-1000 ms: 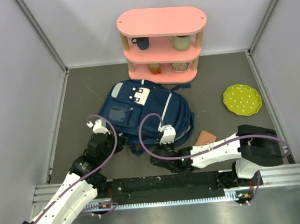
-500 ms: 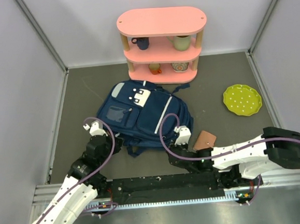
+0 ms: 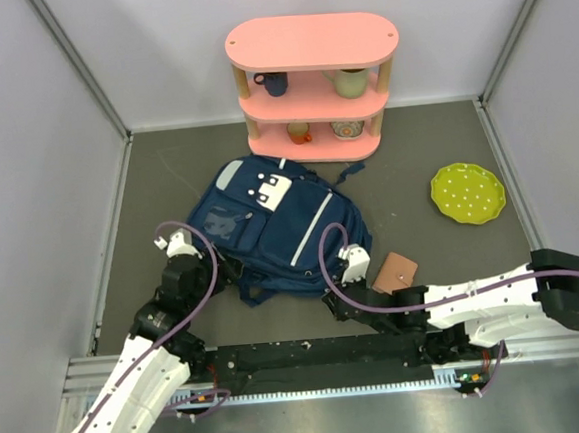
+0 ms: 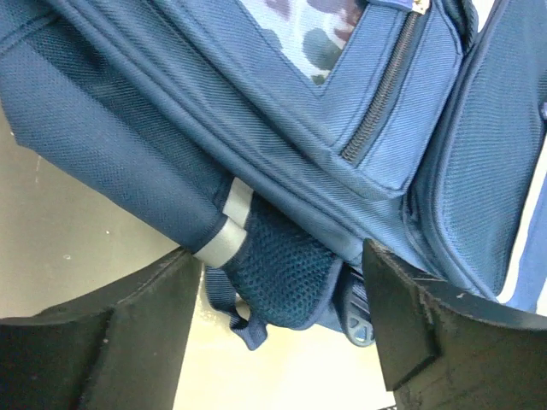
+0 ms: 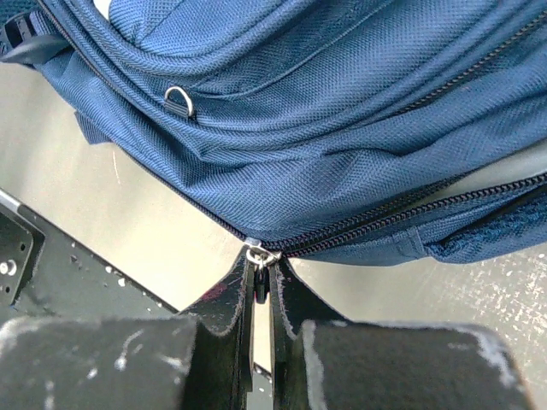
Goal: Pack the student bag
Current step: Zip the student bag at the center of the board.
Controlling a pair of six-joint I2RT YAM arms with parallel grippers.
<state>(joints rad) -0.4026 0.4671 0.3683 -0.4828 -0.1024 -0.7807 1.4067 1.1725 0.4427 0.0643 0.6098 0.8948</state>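
The student bag (image 3: 275,223) lies flat mid-table, its top toward the right at 4 o'clock. My right gripper (image 5: 261,278) is clenched on the zipper pull (image 5: 259,254) at its 5 o'clock edge; I should drag along the teeth, low and steady. My left gripper (image 4: 275,286), jaws apart at 8 o'clock, should pin the fabric.

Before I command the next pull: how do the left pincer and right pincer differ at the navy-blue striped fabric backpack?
The left pincer is open, fingers wide apart and gripping nothing; the right pincer is shut on the small metal zipper pull. The left pincer sits at the navy-blue striped fabric backpack's near left edge; the right pincer at its near right corner. Both are low against the bag's near side.
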